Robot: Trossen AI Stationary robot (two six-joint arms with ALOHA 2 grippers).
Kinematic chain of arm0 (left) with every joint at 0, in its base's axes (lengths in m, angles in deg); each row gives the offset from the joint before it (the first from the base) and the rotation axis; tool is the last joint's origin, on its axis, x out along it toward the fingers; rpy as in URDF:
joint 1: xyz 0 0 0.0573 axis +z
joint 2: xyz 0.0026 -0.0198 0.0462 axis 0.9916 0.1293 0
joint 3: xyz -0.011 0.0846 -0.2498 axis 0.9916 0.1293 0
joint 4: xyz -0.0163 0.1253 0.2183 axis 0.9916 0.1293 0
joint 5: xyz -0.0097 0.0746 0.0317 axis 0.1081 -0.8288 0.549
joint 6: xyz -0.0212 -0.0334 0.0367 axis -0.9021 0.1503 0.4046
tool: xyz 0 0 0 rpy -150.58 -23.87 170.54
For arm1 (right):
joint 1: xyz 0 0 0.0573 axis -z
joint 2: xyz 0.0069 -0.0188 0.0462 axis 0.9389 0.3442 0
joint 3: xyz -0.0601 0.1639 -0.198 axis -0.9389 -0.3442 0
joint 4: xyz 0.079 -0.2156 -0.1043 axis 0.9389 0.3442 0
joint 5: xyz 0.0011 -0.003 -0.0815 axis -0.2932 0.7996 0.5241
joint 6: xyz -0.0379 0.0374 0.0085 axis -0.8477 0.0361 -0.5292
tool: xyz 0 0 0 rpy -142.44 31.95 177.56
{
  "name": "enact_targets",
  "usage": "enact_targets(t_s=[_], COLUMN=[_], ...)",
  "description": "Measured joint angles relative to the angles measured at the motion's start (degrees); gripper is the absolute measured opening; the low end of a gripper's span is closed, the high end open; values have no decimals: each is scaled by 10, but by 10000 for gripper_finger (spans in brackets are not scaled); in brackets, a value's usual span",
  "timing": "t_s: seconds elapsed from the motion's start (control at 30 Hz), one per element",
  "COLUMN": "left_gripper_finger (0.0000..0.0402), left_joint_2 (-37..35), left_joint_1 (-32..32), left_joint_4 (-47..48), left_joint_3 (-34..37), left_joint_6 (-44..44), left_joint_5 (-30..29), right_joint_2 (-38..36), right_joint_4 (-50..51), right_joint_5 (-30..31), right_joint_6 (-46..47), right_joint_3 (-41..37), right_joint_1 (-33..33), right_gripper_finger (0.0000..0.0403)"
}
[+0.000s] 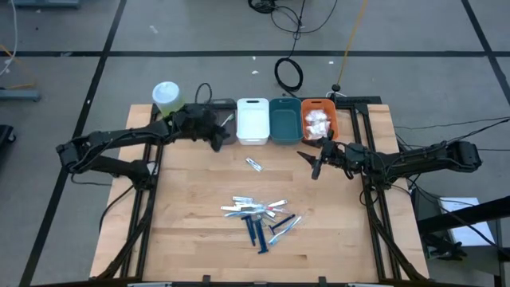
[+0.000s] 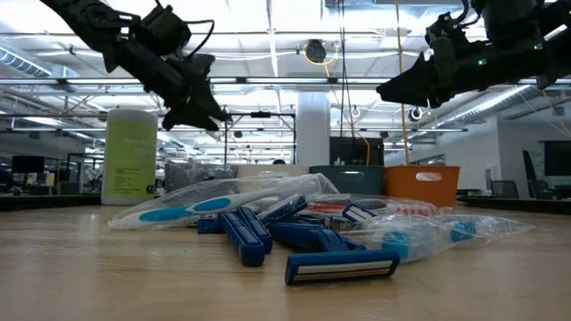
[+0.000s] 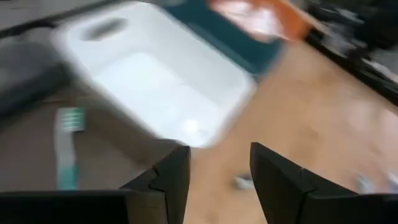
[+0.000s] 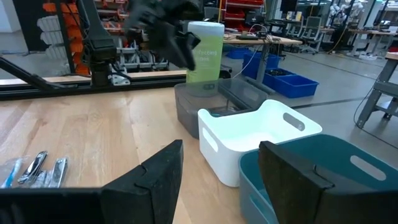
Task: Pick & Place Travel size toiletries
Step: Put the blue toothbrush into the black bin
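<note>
Left gripper [image 1: 217,137] is hovering with fingers parted and empty over the dark grey plastic bin [image 1: 225,106]; right gripper [image 1: 312,163] is waiting open. Heaped slim blue razors and clear-wrapped sticks [image 1: 261,217] are lying mid-table; overlapping items risk a double pick.

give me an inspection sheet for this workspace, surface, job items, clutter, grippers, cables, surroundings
Surface: wooden table, bare in places.
Job's things: pile of toiletries mid-table; one stray packet near the white bin; pouches in the orange bin; toothbrush in the grey bin.
Clutter: green cylinder at a back corner.
Grippers: left gripper open, empty, over the grey bin; right gripper open, empty, beside the orange bin.
Cables: coiled cable on the floor.
Surroundings: workshop; nobody seen.
</note>
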Motion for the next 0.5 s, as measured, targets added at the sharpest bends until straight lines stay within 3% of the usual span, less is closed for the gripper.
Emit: enact_targets(t_s=[0.1,0.27,0.4,0.5], left_gripper_finger=[162,157,157,157], left_joint_2=[-1,-1,-1,-1], left_joint_1=[-37,-79,-98,-104], left_joint_4=[-15,-35,-37,-37], left_joint_3=[0,0,0,0], left_joint_6=[22,48,55,55], left_joint_5=[9,-8,-38,-59], right_joint_2=[0,9,27,53], right_joint_4=[19,114,168,184], right_joint_5=[-22,-128,-181,-181], right_joint_6=[-2,13,53,74], right_joint_3=[0,-1,-1,-1], right_joint_1=[0,-21,-88,-162], right_gripper_finger=[196,196,196,196])
